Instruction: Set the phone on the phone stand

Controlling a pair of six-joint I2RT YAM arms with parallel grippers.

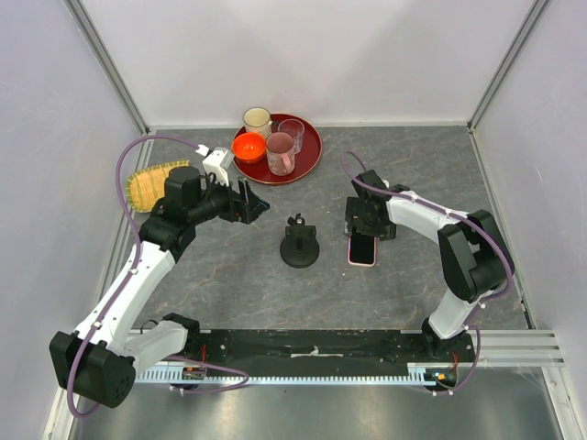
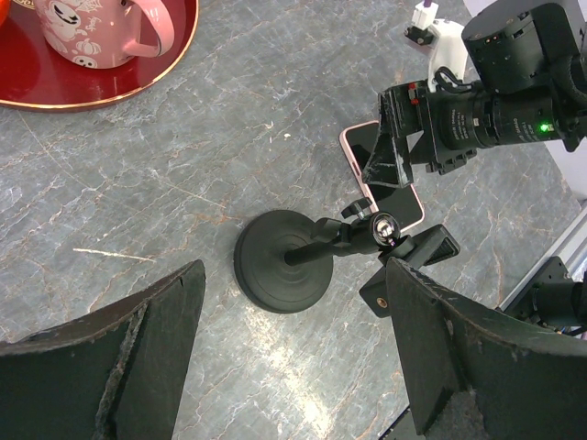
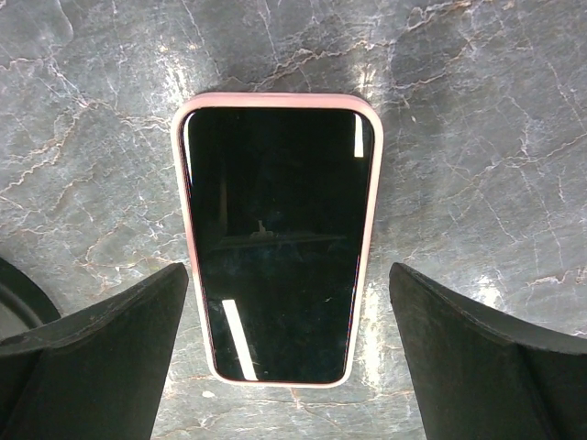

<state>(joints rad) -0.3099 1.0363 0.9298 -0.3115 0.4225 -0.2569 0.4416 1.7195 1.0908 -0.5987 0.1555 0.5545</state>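
Jaws wide and empty, left and right; phone whole in right wrist view, partly hidden from above.

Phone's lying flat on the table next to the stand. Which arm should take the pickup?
Right. The right arm's fingers, open, hang directly over the phone, one beside each long edge. The left arm's fingers, also open, are on the other side of the phone stand, farther from the phone.

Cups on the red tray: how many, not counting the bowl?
3. Cream mug far left on the tray, clear glass at the back, pink mug nearest the arms, beside the orange bowl. None looks hidden.
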